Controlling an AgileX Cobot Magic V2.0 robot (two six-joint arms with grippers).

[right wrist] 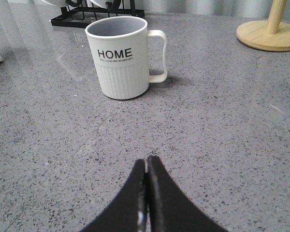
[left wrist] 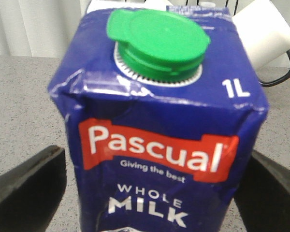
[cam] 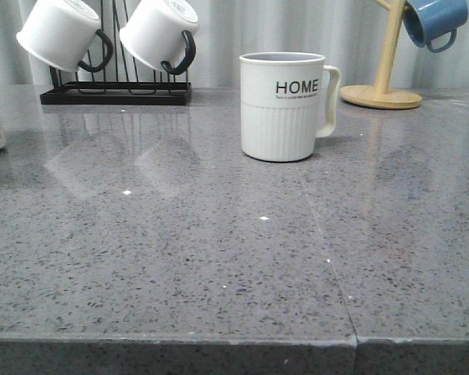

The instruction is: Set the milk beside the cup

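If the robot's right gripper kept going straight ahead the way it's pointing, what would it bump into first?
Probably the off-white ribbed mug with black "HOME" lettering. The shut right gripper points over bare grey speckled countertop, with the mug ahead, slightly to one side, so it might only graze it.

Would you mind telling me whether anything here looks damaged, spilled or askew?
Only the tall blue-topped Pascual whole milk carton looks slightly worn: its upper front edge is creased and dented. Its green cap sits on. The off-white ribbed HOME mug stands upright, and nothing looks spilled on the grey speckled countertop.
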